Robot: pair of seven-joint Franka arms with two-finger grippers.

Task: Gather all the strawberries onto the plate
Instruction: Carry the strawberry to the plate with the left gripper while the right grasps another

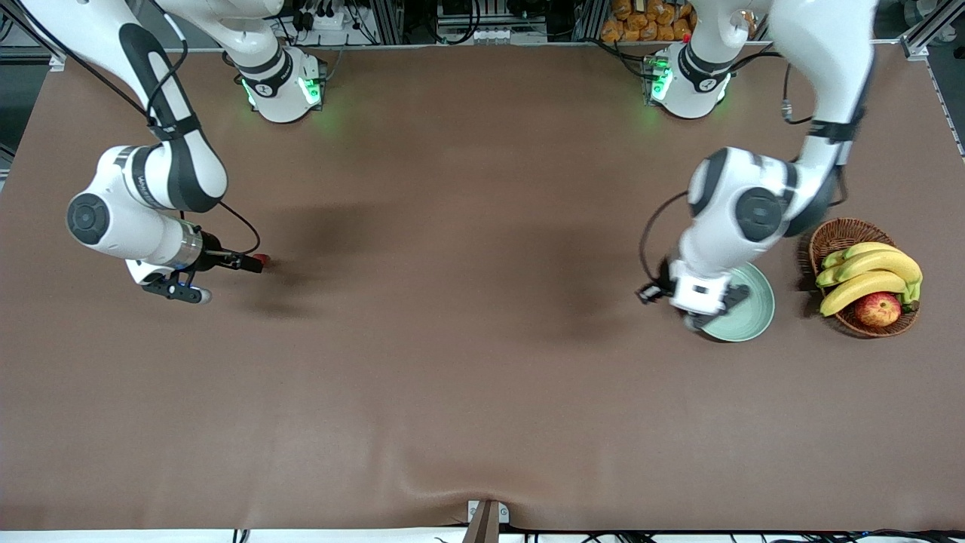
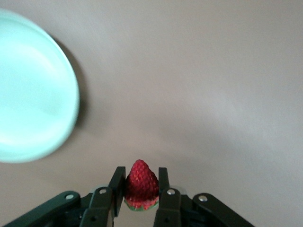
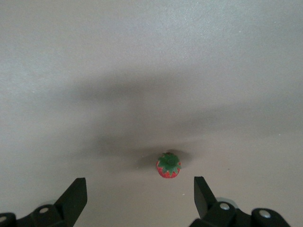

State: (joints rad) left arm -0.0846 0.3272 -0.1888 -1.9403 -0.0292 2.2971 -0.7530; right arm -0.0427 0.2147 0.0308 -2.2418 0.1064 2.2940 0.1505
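**Left claw carrying a berry to the plate, right claw lining up on another**

Left claw (image 2: 137, 201) is clamped on a strawberry (image 2: 140, 185), red tip pointing out past the fingers, green cap back between them. Pinching across the sides keeps the berry from rolling out during the carry. In the front view the claw (image 1: 705, 305) sits at the edge of the plate (image 1: 754, 317) that faces the right arm's end of the table (image 1: 452, 377), partly covering it. The left wrist view shows the plate (image 2: 33, 94) off to one side, so my guess is it's not centred for a drop yet.

Right claw (image 3: 139, 198) is spread wide, fingers either side of a second strawberry (image 3: 168, 165) that sits cap-up on the table. The gap is far bigger than the berry, which leaves room for error on the descent. In the front view this berry (image 1: 261, 260) shows just past the claw (image 1: 245, 262), at the right arm's end, well apart from the plate.

Basket (image 1: 867, 279) with bananas (image 1: 867, 275) and an apple (image 1: 878, 309) sits beside the plate; not part of the job.

No berries visible on the exposed part of the plate. I can't find a third berry.
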